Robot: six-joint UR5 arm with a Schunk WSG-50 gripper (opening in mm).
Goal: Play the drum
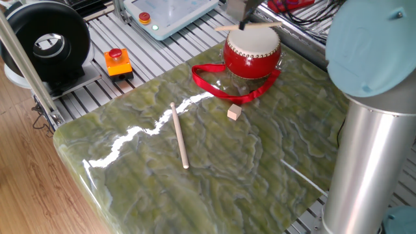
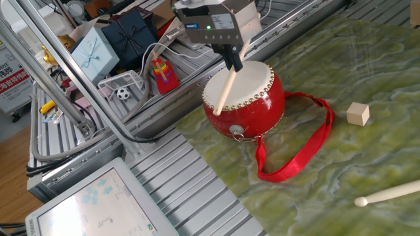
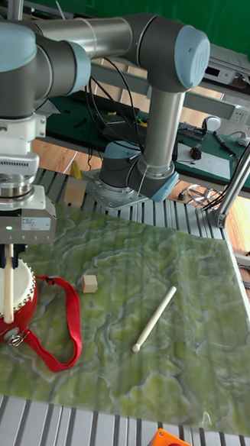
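Observation:
The drum (image 2: 252,98) has a glossy red body, a cream skin and a studded rim, and stands at the table's edge; it also shows as the drum (image 1: 253,51) and the drum (image 3: 2,312). Its red ribbon strap (image 2: 298,154) lies looped on the table beside it. My gripper (image 2: 233,59) hangs just above the skin, shut on a wooden drumstick (image 2: 228,84). This stick slants across the skin with its lower end near the studded rim. Whether it touches the skin I cannot tell. The gripper (image 3: 7,253) and the gripper (image 1: 244,19) hold the same stick in the other views.
A second drumstick (image 1: 179,135) lies loose on the green marbled table (image 1: 214,169), with a small wooden cube (image 1: 234,112) near the strap. An orange box with a red button (image 1: 118,62) sits on the slatted metal beside the table. The arm's base column (image 1: 370,143) stands at the right.

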